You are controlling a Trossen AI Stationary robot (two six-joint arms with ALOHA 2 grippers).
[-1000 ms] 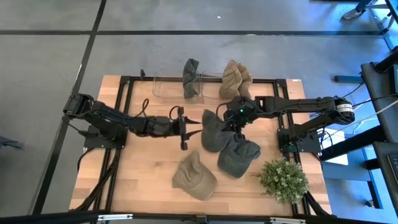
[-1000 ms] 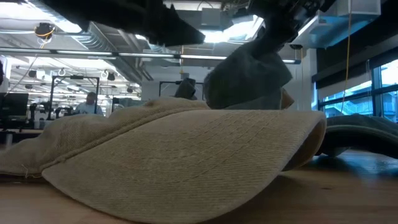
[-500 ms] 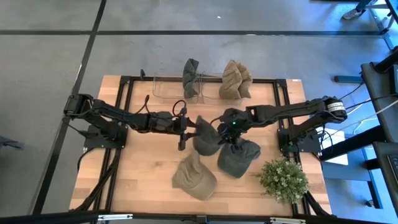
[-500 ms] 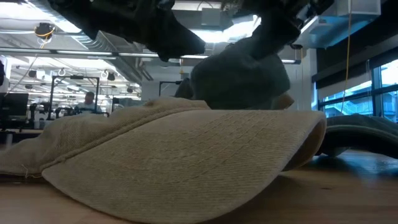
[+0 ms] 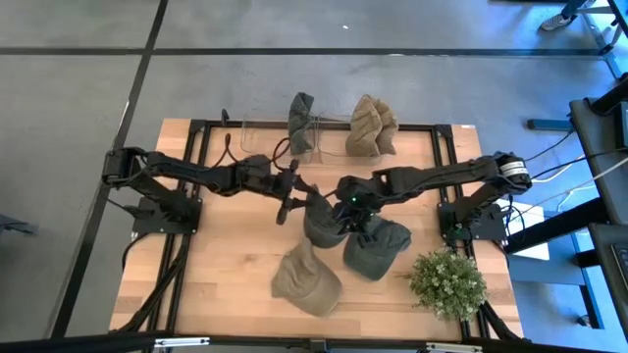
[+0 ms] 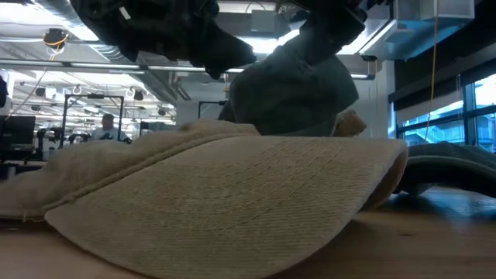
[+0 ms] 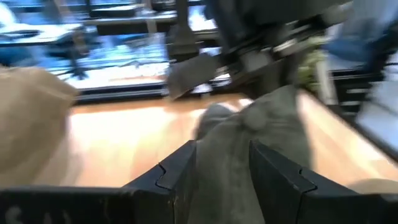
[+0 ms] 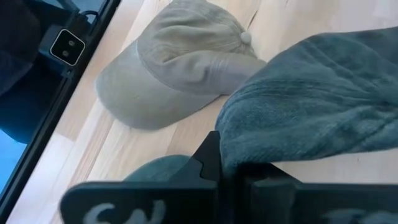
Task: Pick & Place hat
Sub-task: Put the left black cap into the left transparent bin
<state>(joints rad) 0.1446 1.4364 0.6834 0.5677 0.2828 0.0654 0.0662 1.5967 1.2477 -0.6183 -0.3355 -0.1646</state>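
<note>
A grey-green hat [image 5: 322,224] hangs between my two grippers over the middle of the table, and it also shows in the low view [image 6: 298,85]. My right gripper [image 5: 345,199] is shut on it at its right side. My left gripper [image 5: 287,196] is open at the hat's left side. In the left wrist view, the two left fingers stand on either side of a fold of the hat [image 7: 273,124]. A dark green hat [image 5: 378,247] and a tan cap [image 5: 306,279] lie flat on the table nearer the front edge. My right gripper pinches a bunched fold of the grey-green hat's cloth [image 8: 249,146] between its two fingers, coming from the table's right side and slanting down. The hat hangs slack below the fingers. My left gripper has cloth [image 7: 224,155] between its fingers; I cannot tell whether they touch it.
A clear bin [image 5: 265,137] stands at the far edge with a dark hat [image 5: 301,123] draped over its wall. A tan hat [image 5: 371,126] lies in the right side of the bin. A potted plant [image 5: 446,282] stands at the near right corner. There is bare wood at the near left.
My right gripper has carried the hanging grey-green hat toward the table's left and toward the near edge. My left gripper has tilted almost in place, and cloth now lies between its fingers.
</note>
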